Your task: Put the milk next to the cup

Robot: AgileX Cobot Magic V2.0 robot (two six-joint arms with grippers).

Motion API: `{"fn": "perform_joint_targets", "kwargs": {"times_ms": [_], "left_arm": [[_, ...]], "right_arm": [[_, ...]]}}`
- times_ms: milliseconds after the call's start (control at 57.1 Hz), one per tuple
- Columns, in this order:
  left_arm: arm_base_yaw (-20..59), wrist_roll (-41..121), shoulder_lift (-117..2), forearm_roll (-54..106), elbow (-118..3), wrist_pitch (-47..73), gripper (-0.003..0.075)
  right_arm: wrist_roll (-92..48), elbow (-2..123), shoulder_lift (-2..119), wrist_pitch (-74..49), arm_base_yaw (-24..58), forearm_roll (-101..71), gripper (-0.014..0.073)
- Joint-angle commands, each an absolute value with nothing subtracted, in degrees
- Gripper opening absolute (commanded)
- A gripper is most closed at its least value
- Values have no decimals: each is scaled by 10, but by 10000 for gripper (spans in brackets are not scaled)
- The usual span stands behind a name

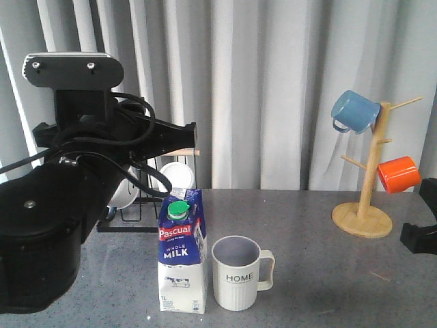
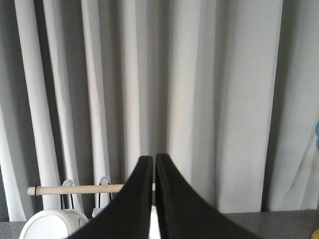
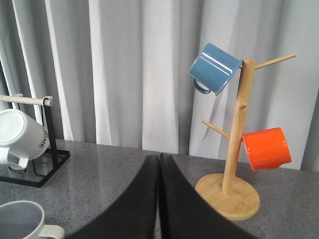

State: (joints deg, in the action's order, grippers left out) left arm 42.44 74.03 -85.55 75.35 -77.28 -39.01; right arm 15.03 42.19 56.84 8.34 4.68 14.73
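Note:
The milk (image 1: 182, 256), a blue and white carton with a red "Pascual" label and a green cap, stands upright on the grey table near the front edge. The cup (image 1: 236, 273), off-white and ribbed with "HOME" lettering, stands just to its right with a small gap between them, its handle pointing right. The cup's rim also shows in the right wrist view (image 3: 20, 219). My left gripper (image 2: 154, 158) is shut and empty, raised and facing the curtain. My right gripper (image 3: 159, 157) is shut and empty, high over the table to the right of the cup.
A wooden mug tree (image 1: 362, 220) at the back right holds a blue mug (image 1: 355, 111) and an orange mug (image 1: 399, 173). A black wire rack (image 1: 130, 222) with white mugs (image 1: 171, 174) stands behind the milk. My bulky left arm (image 1: 61, 205) fills the left side.

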Motion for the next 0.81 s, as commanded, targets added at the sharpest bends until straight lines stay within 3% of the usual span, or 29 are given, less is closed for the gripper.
{"fn": "perform_joint_targets", "kwargs": {"times_ms": [0, 175, 333, 596, 788], "left_arm": [[428, 739, -831, 724, -791, -393, -7], [437, 720, -825, 732, -791, -360, -7], [466, 580, -839, 704, -791, -347, -7], [470, 159, -832, 250, -691, -303, -7], [413, 20, -754, 169, -567, -191, -6]], "right_arm": [[149, 438, 560, 124, 44, 152, -8], [149, 438, 560, 124, 44, 152, -8], [149, 438, 560, 122, 44, 152, -8], [149, 438, 560, 123, 44, 152, -8], [149, 438, 560, 123, 44, 152, -8]]}}
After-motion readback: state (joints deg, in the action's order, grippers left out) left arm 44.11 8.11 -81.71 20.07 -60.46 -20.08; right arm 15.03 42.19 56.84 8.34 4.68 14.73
